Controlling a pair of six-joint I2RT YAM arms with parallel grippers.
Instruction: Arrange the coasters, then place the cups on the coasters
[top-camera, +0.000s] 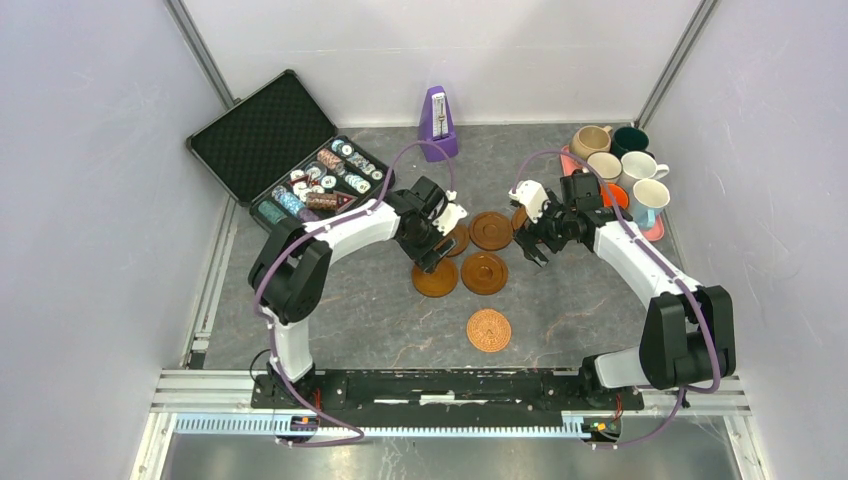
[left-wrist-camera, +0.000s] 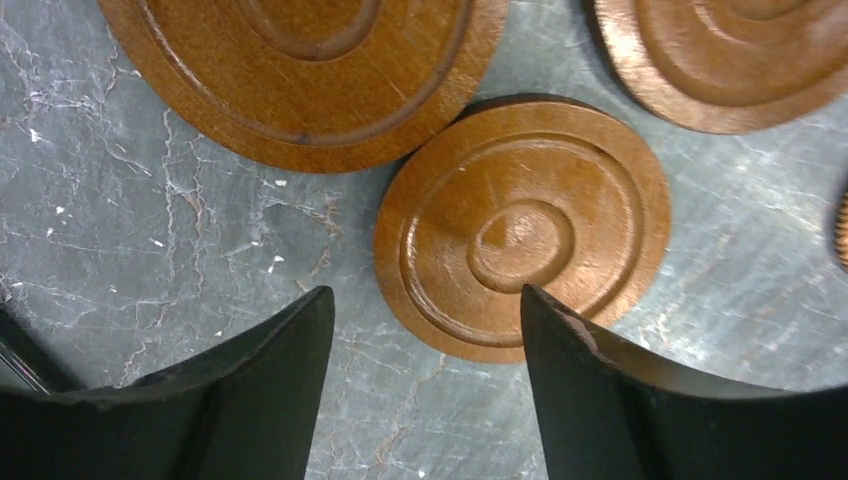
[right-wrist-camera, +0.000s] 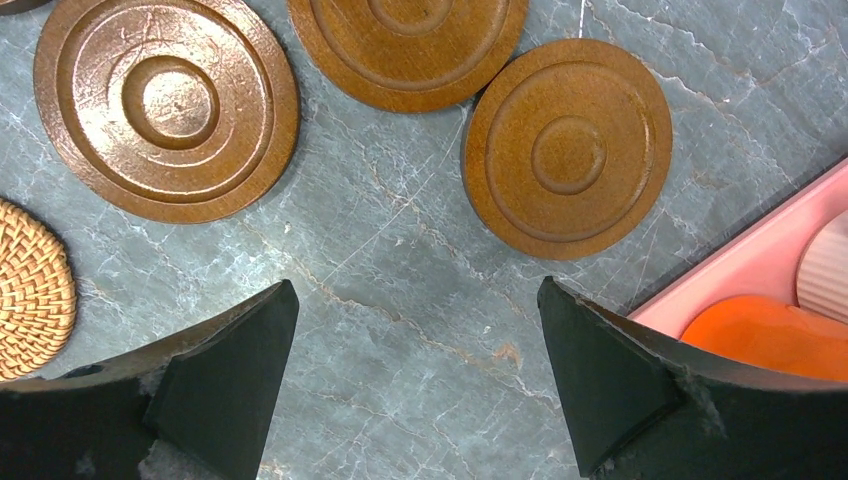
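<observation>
While pale walls box in the grey marbled worktop (top-camera: 380, 310), coasters (top-camera: 484, 272) cluster at its middle and cups (top-camera: 604, 165) crowd its far-right corner. Left claw (left-wrist-camera: 425, 300) and right claw (right-wrist-camera: 418, 290) stand parted, empty; a chip case (top-camera: 262, 135) sits far-left.

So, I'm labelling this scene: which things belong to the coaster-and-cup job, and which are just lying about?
Job:
round brown wooden coasters
handled ceramic mugs

Lying about:
purple metronome
open black case of striped poker chips

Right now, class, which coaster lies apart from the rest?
The woven coaster, alone at the near side; the smooth wooden coasters crowd together farther back.
</observation>
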